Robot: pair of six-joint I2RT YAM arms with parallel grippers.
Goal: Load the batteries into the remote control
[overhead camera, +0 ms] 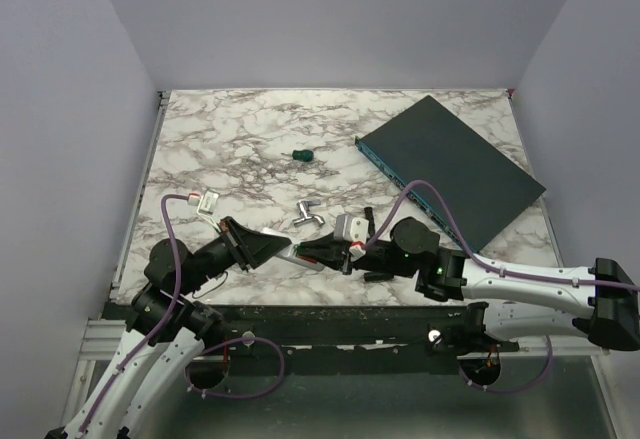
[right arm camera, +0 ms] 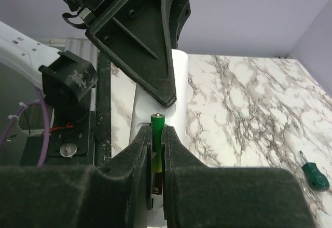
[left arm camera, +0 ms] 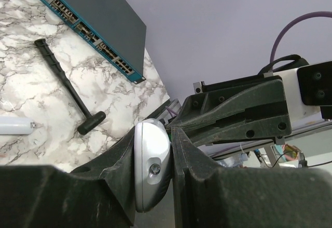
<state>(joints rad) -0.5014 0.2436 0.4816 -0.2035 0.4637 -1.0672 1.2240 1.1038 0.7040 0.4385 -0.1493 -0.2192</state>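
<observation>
1. Clamped tight, the left gripper (overhead camera: 272, 248) grasps the remote control (overhead camera: 291, 251). In the left wrist view its two black fingers (left arm camera: 116, 176) squeeze the handset's rounded pale end from both sides, and a small screw shows there.
2. Facing it, the right gripper (overhead camera: 312, 251) is clenched on the battery (right arm camera: 157, 124). The thin cylinder lies level between the pads, its far end poking just past the fingertips.
3. Both arms work well above the marble-patterned table (overhead camera: 230, 129). Their tips meet near the middle of its near edge.
4. At the far right, the dark teal box (overhead camera: 455, 169) lies flat and angled, with a row of ports along its near-left edge.
5. The remote control sits between the two grippers. In the right wrist view its white body rises directly behind the battery, with a left finger lying across it. It is held clear of the table.
6. In the left wrist view a slim black tool (left arm camera: 65, 85) with a thicker end lies on the marble, near the box's port edge.
7. Just beyond the grippers lies a silver bent metal piece (overhead camera: 307, 216), apart from them.
8. Farther out at mid-table lies a green-handled screwdriver (overhead camera: 301, 155), well apart from everything else.
9. The battery looks green near its far end, with a metal cap. It is held just in front of the remote; whether the two touch I cannot tell.
</observation>
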